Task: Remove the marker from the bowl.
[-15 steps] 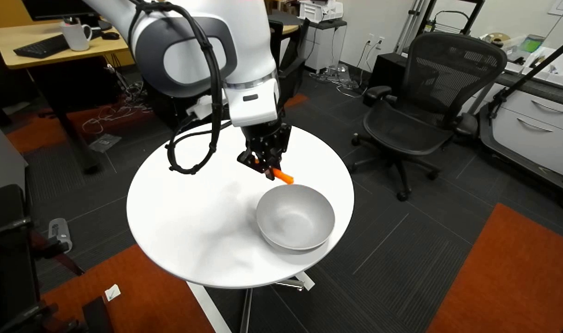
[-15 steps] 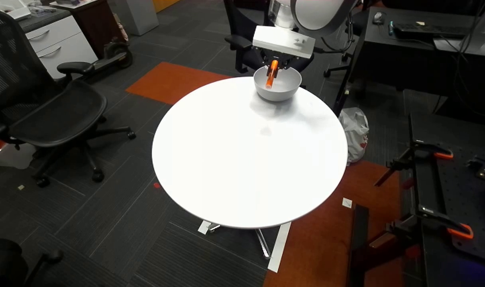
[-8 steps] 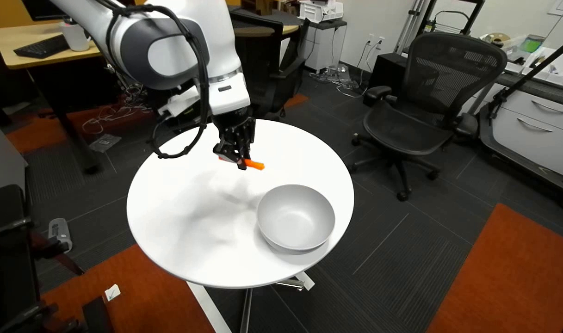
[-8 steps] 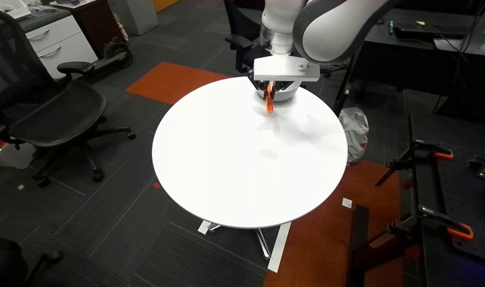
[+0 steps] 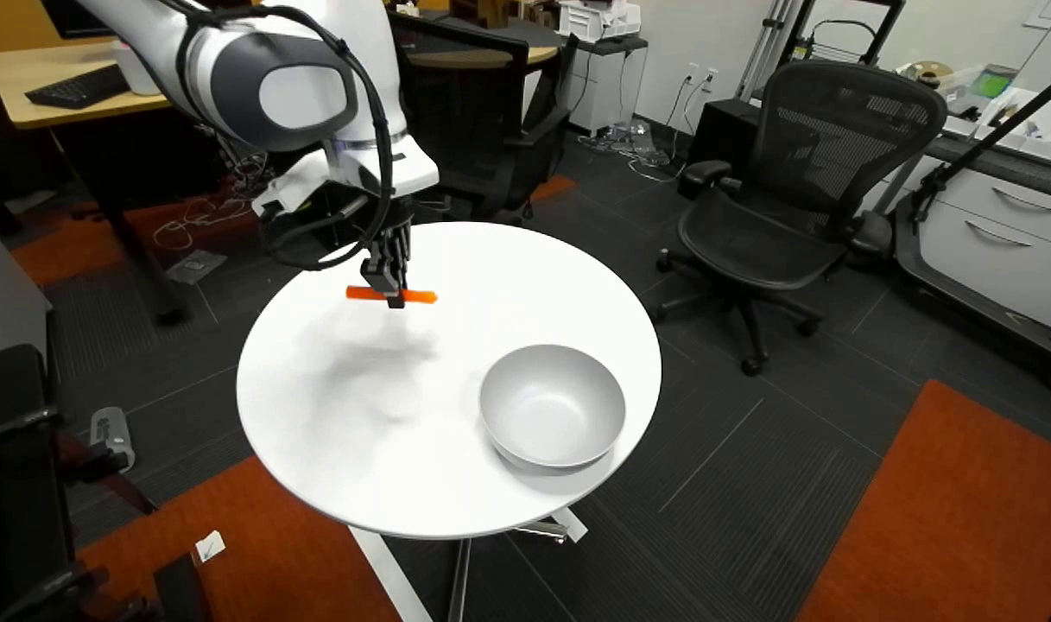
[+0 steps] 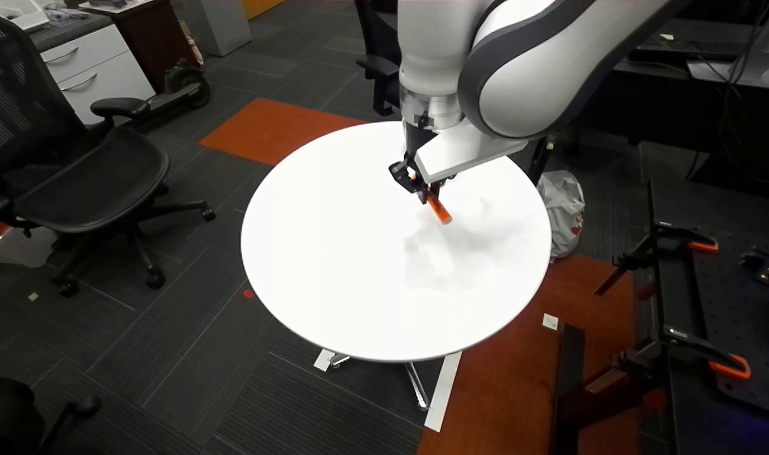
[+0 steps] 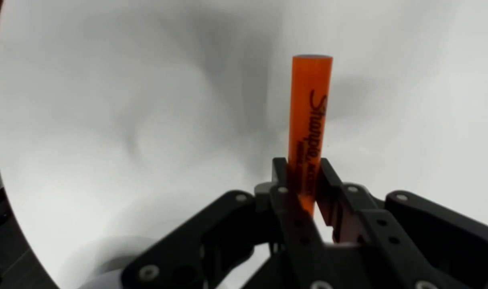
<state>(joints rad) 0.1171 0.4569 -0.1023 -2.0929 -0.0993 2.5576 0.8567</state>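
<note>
Marker (image 7: 311, 104) is out of the bowl (image 5: 547, 384); your gripper (image 7: 304, 172) has it. Wrist view: fingers (image 7: 330, 178) pressed to both sides, clamped on the marker. In an exterior view it lies about level, orange showing on both sides of the gripper, over the white table (image 5: 499, 285) and well apart from the bowl. Shadow (image 5: 361, 367) on the table lies apart from it, so you are likely holding it aloft, about a hand's width up. Bowl sits upright near the table's edge, no marker inside. In an exterior view your arm (image 6: 435, 57) blocks the bowl.

Progress, my judgement: the removal counts as done. No resting place is named, so what is left for you is probably lowering the marker to the table and letting go. Marker is round; may roll once freed.
</note>
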